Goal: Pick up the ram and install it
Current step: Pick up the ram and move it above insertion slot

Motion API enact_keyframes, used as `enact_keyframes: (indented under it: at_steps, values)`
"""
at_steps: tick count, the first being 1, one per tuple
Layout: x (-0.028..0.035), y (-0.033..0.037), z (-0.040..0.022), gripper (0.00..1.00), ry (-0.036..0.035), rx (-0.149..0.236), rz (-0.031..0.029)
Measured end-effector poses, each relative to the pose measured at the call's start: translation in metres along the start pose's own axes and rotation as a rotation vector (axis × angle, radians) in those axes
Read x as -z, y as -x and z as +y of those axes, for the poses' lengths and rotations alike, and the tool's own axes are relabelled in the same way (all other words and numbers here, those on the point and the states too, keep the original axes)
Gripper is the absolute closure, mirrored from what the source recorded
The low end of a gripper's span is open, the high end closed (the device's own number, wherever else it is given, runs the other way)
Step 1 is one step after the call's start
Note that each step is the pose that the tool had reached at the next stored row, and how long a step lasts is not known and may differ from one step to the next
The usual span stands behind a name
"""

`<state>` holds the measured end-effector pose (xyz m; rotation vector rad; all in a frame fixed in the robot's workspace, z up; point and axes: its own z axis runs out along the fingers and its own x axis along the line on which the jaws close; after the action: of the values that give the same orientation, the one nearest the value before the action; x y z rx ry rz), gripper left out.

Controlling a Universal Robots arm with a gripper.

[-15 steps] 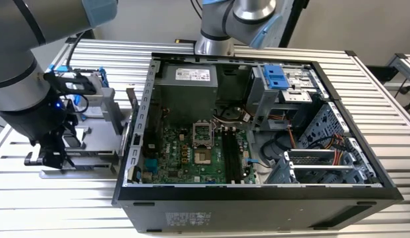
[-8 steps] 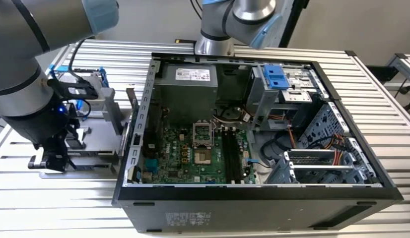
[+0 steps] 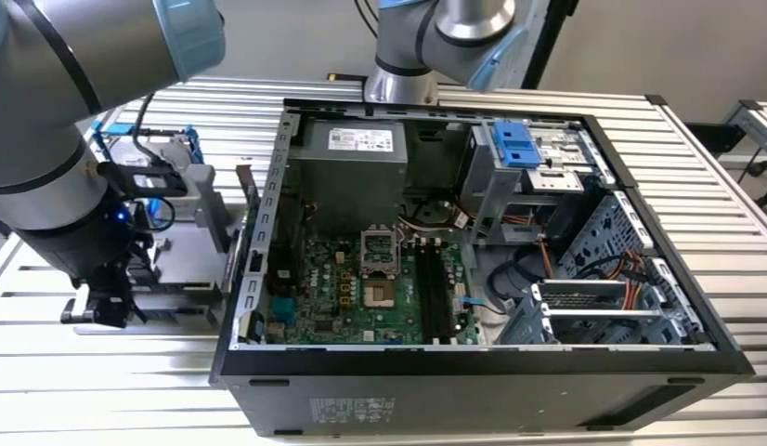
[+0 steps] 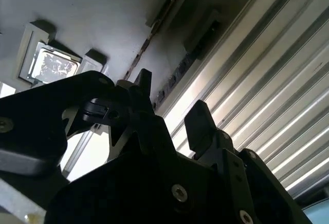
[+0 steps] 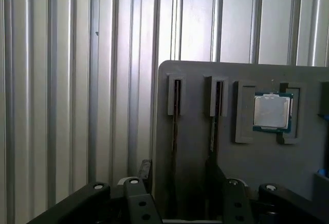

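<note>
Presently noted: tool (image 4: 169,98) parted, empty, poised above grey holder (image 5: 205,162); ram (image 5: 176,96) on edge in holder's slot. Advised: centre across stick, descend square, grip flat faces.

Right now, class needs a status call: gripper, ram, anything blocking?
Gripper open, empty, at grey tray. Ram sticks on edge in tray slots, not gripped. No obstruction seen.

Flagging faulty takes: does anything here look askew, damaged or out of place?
Nothing stands out. The computer case lies open on the slatted table, with nothing spilled. Beside it the grey tray holds the ram edge-on, straight in its slot, and a processor chip square in its recess. The gripper hangs open, empty, over the tray.
</note>
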<state>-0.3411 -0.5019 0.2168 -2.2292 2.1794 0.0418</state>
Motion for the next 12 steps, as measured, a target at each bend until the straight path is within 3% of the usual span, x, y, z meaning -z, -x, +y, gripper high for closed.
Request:
enact_keyframes:
  at_steps: [12]
  values:
    - [-0.0163, -0.0006, 0.0000, 0.00, 0.0000, 0.000, 0.0000]
